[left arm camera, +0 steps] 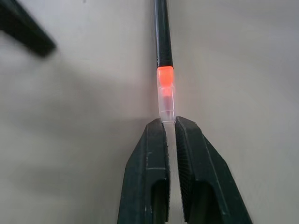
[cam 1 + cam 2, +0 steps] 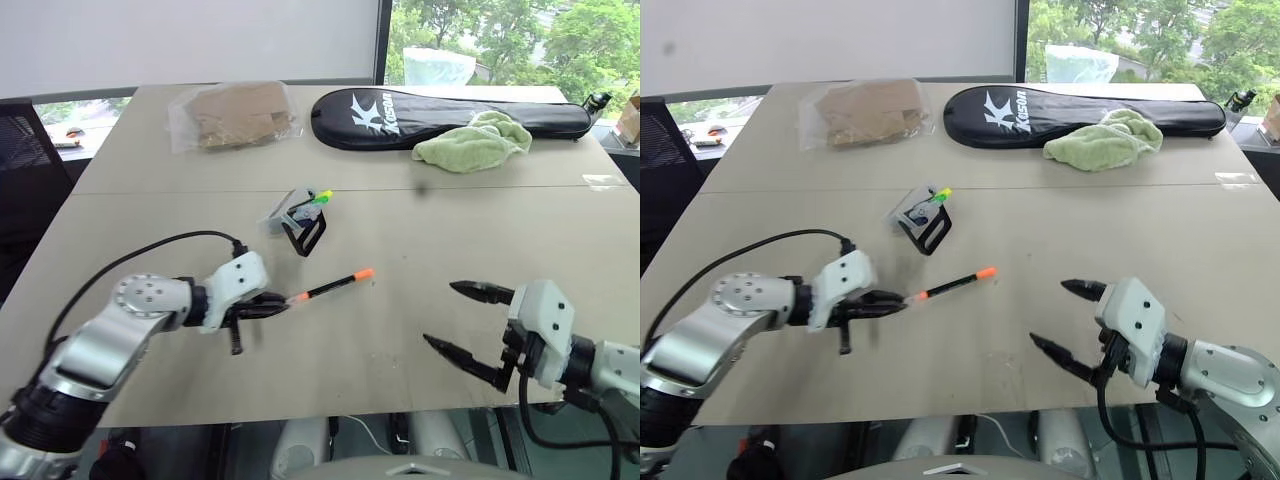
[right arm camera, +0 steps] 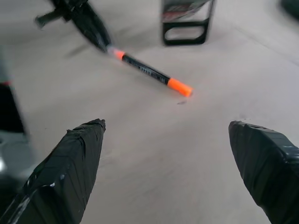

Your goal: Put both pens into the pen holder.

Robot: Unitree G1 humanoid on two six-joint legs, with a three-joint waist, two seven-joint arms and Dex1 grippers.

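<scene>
A slim black pen with an orange cap [image 2: 330, 288] points right and away over the table, and my left gripper [image 2: 283, 303] is shut on its clear back end. The left wrist view shows both fingers [image 1: 148, 158] pinching that clear end [image 1: 167, 105]. The pen holder [image 2: 298, 222], a small clear box with a black wire loop, lies on its side farther back. A green-yellow marker tip and a bluish bit show in it; I cannot tell whether that is the other pen. My right gripper [image 2: 440, 314] hangs open near the front right, holding nothing, with the pen [image 3: 147, 71] beyond its fingertips.
At the back lie a long black racket bag [image 2: 450, 118], a green towel [image 2: 472, 140] and a clear plastic bag of brown material [image 2: 235, 115]. A black cable [image 2: 150, 250] arcs over my left arm. The table's front edge runs just below both grippers.
</scene>
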